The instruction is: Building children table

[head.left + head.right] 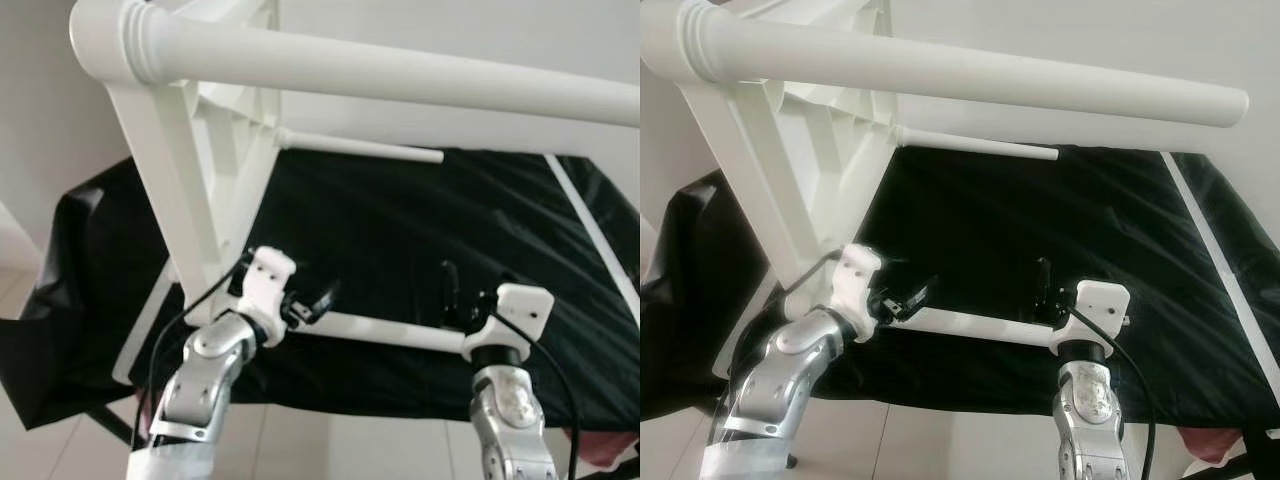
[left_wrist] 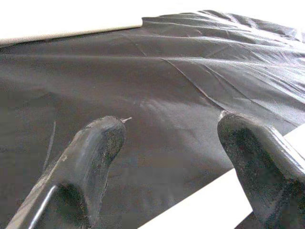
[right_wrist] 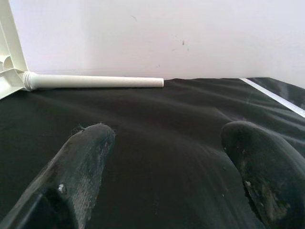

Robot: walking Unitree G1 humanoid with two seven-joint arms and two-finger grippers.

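I had the kids' table (image 1: 200, 150) tipped on its side on the black sheet (image 1: 400, 250), both claws, left claw (image 1: 312, 303) and right claw (image 1: 452, 300), spread open and empty above the sheet.

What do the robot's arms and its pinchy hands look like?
Both arms are shiny silver metal with rounded joints. Each wrist ends in a chunky white block, and a thin black cable loops along each arm. The left gripper and right gripper each have two long black fingers. Up close, the fingers look dull, rounded and a bit scuffed.
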